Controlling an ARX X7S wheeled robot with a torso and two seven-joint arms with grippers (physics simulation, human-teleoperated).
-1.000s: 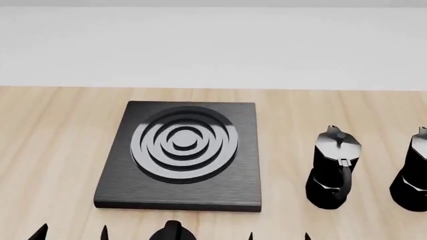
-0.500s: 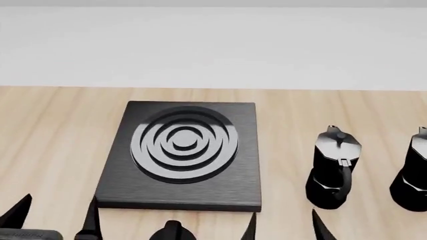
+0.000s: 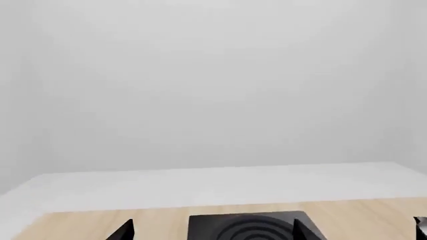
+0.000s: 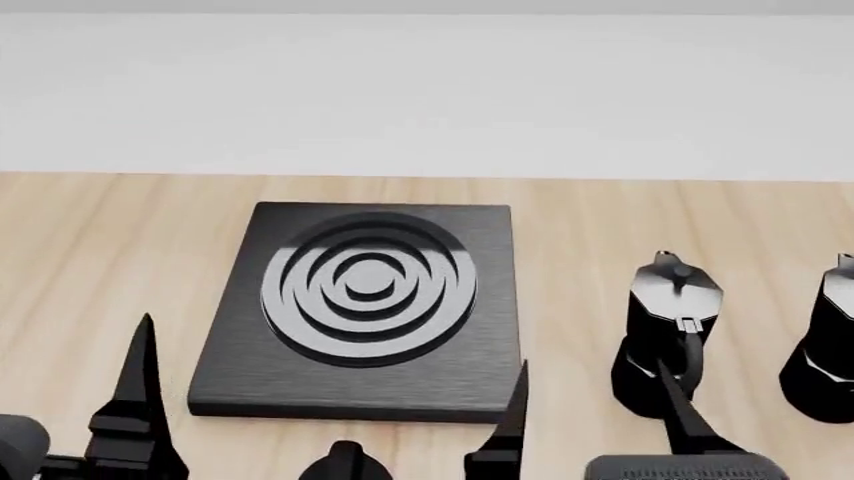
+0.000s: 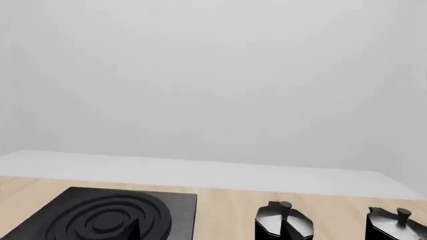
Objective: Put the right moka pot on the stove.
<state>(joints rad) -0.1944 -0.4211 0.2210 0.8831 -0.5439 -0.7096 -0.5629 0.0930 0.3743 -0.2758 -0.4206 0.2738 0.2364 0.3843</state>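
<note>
The stove (image 4: pixel 360 300) lies flat on the wooden table, a black slab with a ringed burner. Two identical black moka pots stand to its right. The right moka pot (image 4: pixel 825 350) is cut by the frame edge; the other pot (image 4: pixel 667 335) stands nearer the stove. My right gripper (image 4: pixel 594 370) is open and empty, low at the table's near side between the stove's corner and the nearer pot. In the right wrist view (image 5: pixel 211 234) the right moka pot (image 5: pixel 397 222) is far off to the side. My left gripper (image 3: pixel 213 231) is open and empty; one finger (image 4: pixel 136 390) shows left of the stove.
A small black round knob (image 4: pixel 344 462) sits in front of the stove at the near edge. The wooden table (image 4: pixel 574 230) ends at a white band along the back. The stove also shows in the left wrist view (image 3: pixel 247 227) and the right wrist view (image 5: pixel 100 215).
Both grippers have come further up into the head view, their fingers reaching farther over the table. The stove and both pots have not moved.
</note>
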